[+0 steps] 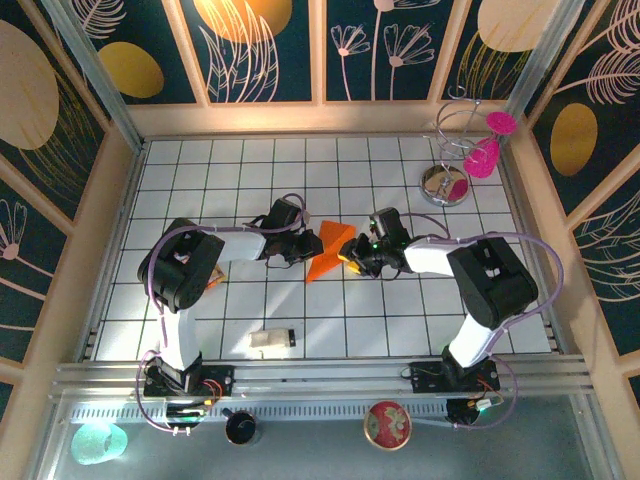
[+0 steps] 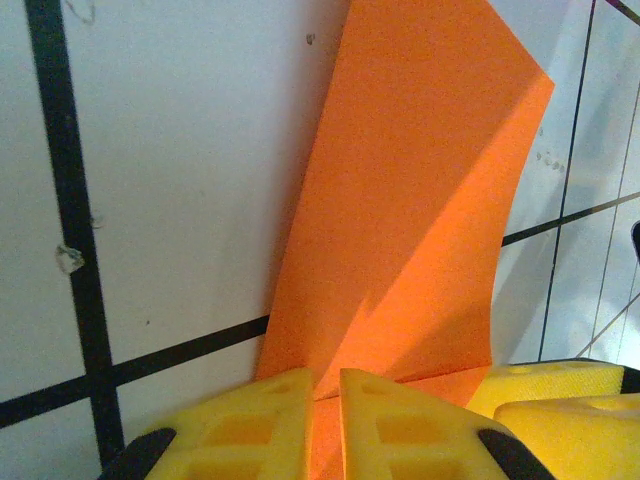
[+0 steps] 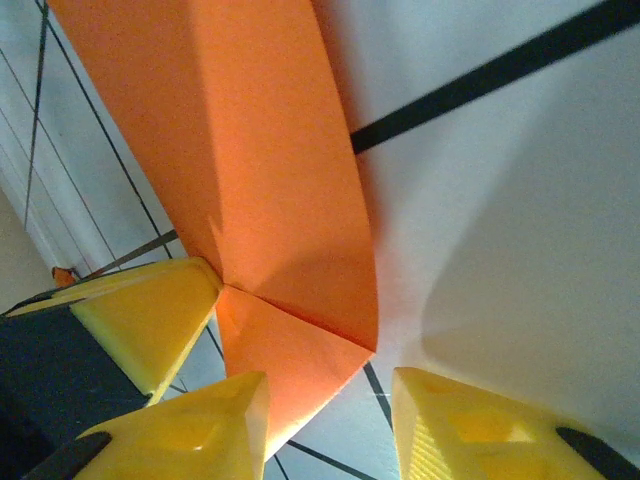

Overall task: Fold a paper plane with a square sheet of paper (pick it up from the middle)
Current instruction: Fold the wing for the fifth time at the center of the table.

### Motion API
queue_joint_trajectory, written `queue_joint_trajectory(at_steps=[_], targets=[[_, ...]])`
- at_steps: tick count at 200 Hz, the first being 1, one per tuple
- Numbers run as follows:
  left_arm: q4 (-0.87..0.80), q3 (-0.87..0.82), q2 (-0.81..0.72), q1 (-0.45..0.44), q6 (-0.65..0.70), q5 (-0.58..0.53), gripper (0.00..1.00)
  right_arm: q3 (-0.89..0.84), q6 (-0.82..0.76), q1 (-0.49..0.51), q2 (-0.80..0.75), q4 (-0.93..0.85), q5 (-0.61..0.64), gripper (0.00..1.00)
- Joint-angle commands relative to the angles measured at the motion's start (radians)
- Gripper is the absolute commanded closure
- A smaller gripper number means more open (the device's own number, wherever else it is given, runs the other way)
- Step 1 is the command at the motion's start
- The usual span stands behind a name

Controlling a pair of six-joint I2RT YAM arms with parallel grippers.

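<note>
The orange paper (image 1: 328, 250) sits pretty much dead centre of the table (image 1: 250, 180), right between the two claws. It's thin, matte and plain, and it's clearly been folded. From the right wrist camera you can see a flap doubled over, with sharp creases running to one spot near the lower corner. From the left wrist camera the sheet bows up a little and has a shadow running across it. The table is glossy white with a thin black grid, like tiles.

The left claw (image 2: 325, 385) has chunky yellow plastic fingers (image 2: 270, 420) with moulded recesses. They're pinched together on the near edge of the paper, and a sliver of orange shows in the slit between them.

The right claw (image 3: 328, 380) has the same yellow wedge-shaped fingers (image 3: 470, 430), but its jaws stand apart. The paper's corner pokes into the gap, and there's bare table between it and one finger, so no grip there.

The left arm (image 1: 190, 265) and right arm (image 1: 490, 280) are both black and white. Their elbows are bent out to the sides and their forearms are low and aimed inward, so the claws are nearly nose to nose.

A small beige block (image 1: 272, 340) lies closer to the bases, well apart from the paper. A wire stand (image 1: 455, 150) is in the far right corner.
</note>
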Motion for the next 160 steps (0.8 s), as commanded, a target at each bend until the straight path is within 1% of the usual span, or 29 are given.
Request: queue_joint_trajectory(at_steps=[1, 29, 93, 160], targets=[[-0.048, 0.01, 0.032, 0.003, -0.009, -0.021, 0.84, 0.022, 0.002, 0.007, 0.016, 0.046, -0.019, 0.65], [-0.047, 0.01, 0.031, 0.004, -0.01, -0.02, 0.85, 0.015, 0.008, 0.008, 0.025, 0.08, -0.027, 0.68], [-0.048, 0.012, 0.029, 0.005, -0.011, -0.022, 0.84, -0.02, 0.041, 0.007, 0.029, 0.185, -0.051, 0.71], [-0.048, 0.024, 0.009, 0.006, -0.014, -0.029, 0.82, -0.019, 0.043, 0.006, 0.061, 0.188, -0.056, 0.75]])
